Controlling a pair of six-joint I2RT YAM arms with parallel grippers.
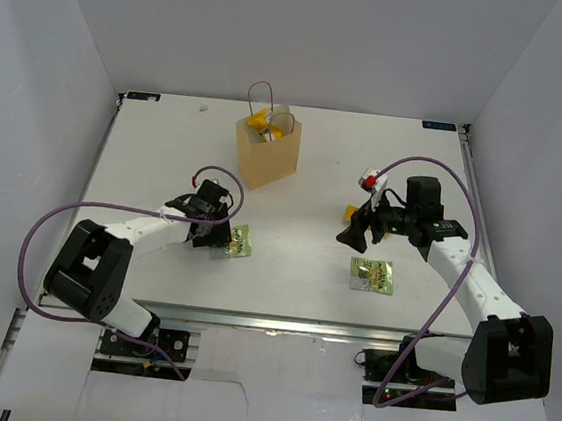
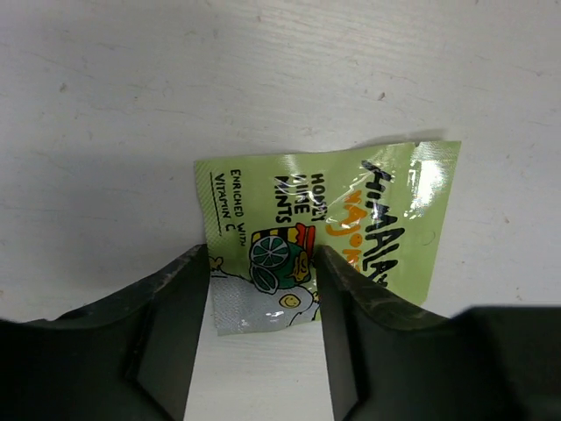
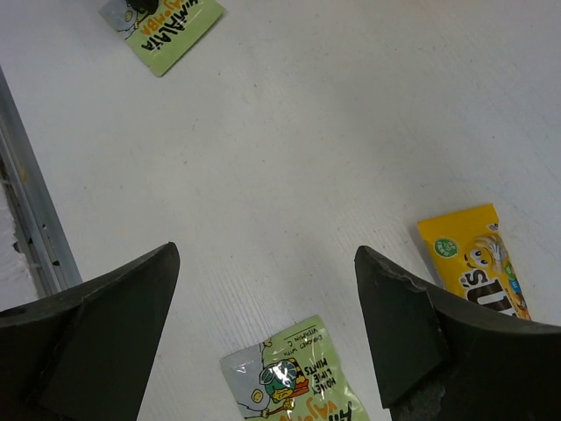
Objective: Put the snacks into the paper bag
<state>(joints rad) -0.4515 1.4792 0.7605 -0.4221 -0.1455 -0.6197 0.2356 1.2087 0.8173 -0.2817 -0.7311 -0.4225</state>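
Observation:
The tan paper bag stands upright at the back middle, with a yellow wrapper showing in its mouth. My left gripper is open and low over a green packet. In the left wrist view, the fingers straddle the near corner of that packet, which lies flat on the table. My right gripper is open wide and empty. It hovers above a second green packet. A yellow candy packet lies beside it and is mostly hidden under the gripper in the top view.
The white table has walls at the back and both sides. A metal rail runs along its near edge. The left green packet also shows at the top of the right wrist view. Purple cables loop over both arms.

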